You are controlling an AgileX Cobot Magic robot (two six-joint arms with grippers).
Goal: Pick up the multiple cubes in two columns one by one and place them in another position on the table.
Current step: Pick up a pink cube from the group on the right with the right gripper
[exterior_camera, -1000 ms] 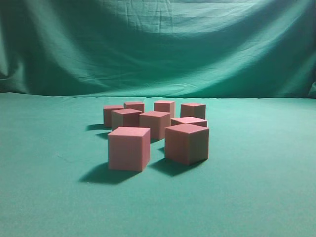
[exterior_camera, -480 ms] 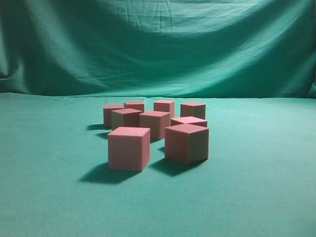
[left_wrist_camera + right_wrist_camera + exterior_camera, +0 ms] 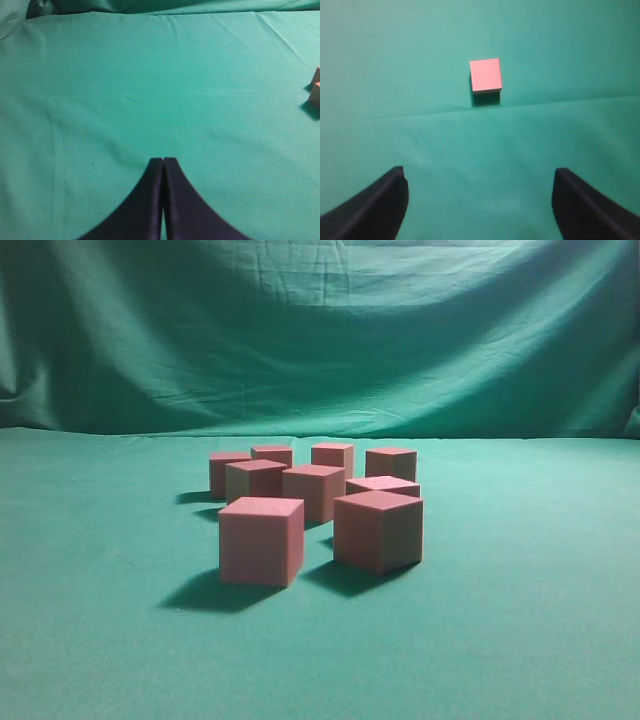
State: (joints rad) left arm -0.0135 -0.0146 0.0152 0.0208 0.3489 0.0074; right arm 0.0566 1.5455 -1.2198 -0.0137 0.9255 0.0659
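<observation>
Several salmon-pink cubes (image 3: 262, 539) stand in two rough columns in the middle of the green table (image 3: 520, 620) in the exterior view; no arm shows there. My right gripper (image 3: 479, 172) is open above bare cloth, with a single cube (image 3: 485, 75) lying ahead of it, apart from the fingers. Over empty cloth, my left gripper (image 3: 163, 160) is shut with nothing between its fingers. At the right edge of the left wrist view, two cubes (image 3: 315, 93) peek in.
A draped green backdrop (image 3: 320, 330) rises behind the table. A crease (image 3: 545, 102) runs across the cloth just below the single cube in the right wrist view. Cloth stretches wide on both sides of the cube group.
</observation>
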